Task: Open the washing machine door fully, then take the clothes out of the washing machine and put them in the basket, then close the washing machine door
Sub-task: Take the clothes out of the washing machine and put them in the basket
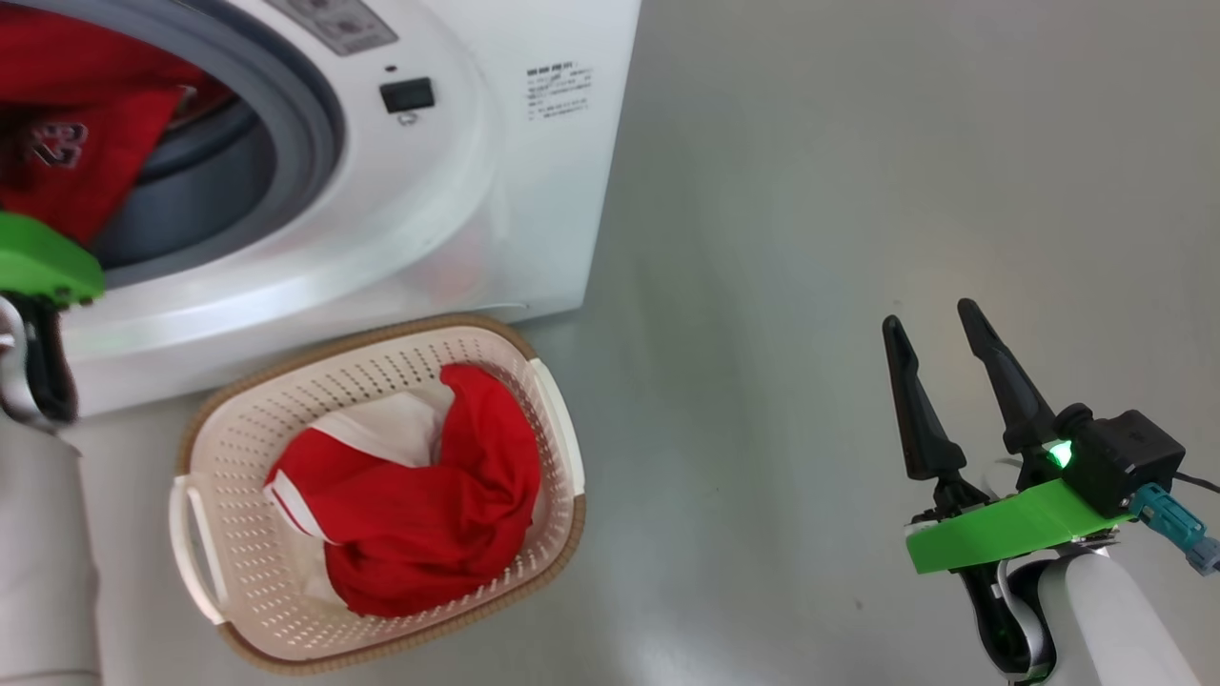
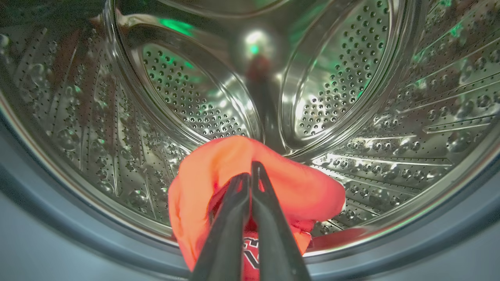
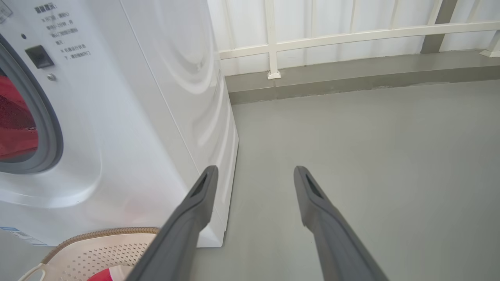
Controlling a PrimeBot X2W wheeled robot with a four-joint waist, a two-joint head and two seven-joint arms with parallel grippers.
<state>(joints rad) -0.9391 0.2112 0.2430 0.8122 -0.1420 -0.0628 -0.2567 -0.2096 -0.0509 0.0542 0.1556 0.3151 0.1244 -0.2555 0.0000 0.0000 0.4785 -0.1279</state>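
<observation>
While the head view is looking down, the washing machine (image 1: 457,191) is standing at upper left, its opening cut off by the frame edge, and a red jersey (image 1: 67,143) is hanging in that opening. The left arm's green mount (image 1: 43,262) is showing at the left edge; its fingers are hidden there. The basket (image 1: 562,514) is sitting on the floor (image 1: 858,191) just before the machine, holding a red-and-white garment (image 1: 429,514). The right gripper (image 1: 929,316) is hovering well apart, fingers spread and empty.

Left wrist view: the left gripper (image 2: 250,171) is reaching into the steel drum (image 2: 351,78), fingers pressed together, pinching a fold of the jersey; fabric below is hidden behind them.

Right wrist view: the spread fingers are pointing over the floor beside the machine; the basket's corner is being cut off at lower left, and a white railing (image 3: 351,37) is running behind.
</observation>
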